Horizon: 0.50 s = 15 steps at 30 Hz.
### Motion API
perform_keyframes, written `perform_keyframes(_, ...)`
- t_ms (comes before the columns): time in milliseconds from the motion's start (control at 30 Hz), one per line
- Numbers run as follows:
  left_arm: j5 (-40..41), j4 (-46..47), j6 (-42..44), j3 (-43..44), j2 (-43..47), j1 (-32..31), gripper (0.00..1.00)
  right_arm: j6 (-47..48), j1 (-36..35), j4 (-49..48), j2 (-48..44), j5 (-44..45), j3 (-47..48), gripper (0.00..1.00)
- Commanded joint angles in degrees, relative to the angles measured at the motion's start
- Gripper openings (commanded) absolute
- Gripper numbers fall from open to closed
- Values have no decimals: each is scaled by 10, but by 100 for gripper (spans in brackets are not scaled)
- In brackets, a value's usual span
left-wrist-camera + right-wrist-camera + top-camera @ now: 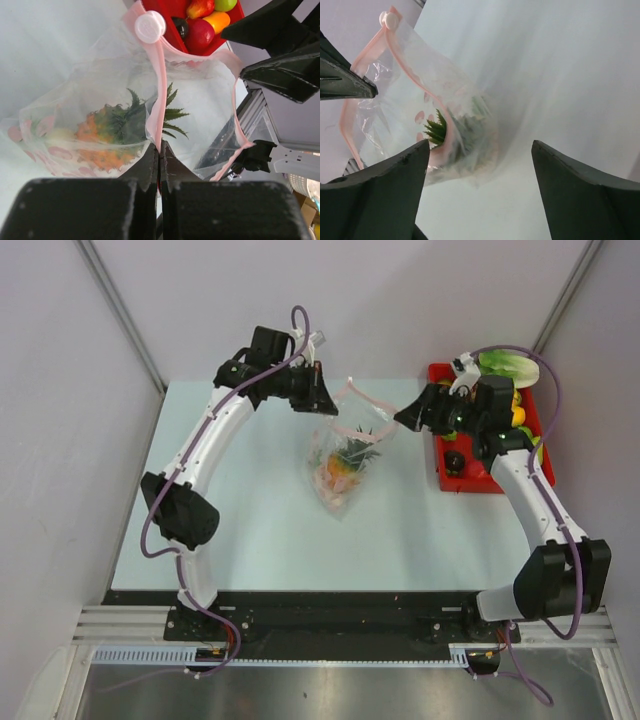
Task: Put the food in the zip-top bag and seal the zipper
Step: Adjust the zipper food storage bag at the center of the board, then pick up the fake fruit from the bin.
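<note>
The job looks roughly half done. The zip-top bag (343, 465) lies near the middle of the worktop (250, 530). It already holds some of the food: an orange pineapple with dark spiky leaves shows through the plastic, with other pale shapes too blurred to name.

More food waits in the red tray (468, 483), at about 3 o'clock from the bag. It includes a red piece (200, 32), an orange-yellow one (217, 21), a green one (225, 4) and a pale leafy one (510, 365).

The zipper (159, 90) is unsealed. Its two pink-red strips gape apart, and the white slider (150, 26) sits at the far end of the mouth.

The left jaws are pressed together on one strip of the zipper, holding the mouth up at about 11 o'clock from the bag. The right jaws are spread wide and hold nothing, poised at about 2 o'clock from the bag, between it and the tray.

Left to do, as I judge it: carry the tray pieces into the bag, then close the zipper along its full length.
</note>
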<state>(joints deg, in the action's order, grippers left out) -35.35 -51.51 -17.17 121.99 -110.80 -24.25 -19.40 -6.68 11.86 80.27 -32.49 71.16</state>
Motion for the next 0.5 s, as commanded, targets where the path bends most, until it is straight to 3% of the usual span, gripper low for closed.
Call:
perform_keyframes(0, -14, 42, -29, 26, -9, -1, 0, 47, 58, 8, -40, -27, 15, 89)
perform_keyframes(200, -21, 55, -37, 27, -19, -1, 0, 170, 126, 108, -28, 5, 15, 86)
perform_keyframes(467, -24, 58, -38, 30, -25, -1, 0, 369, 141, 142, 81, 66, 16, 84)
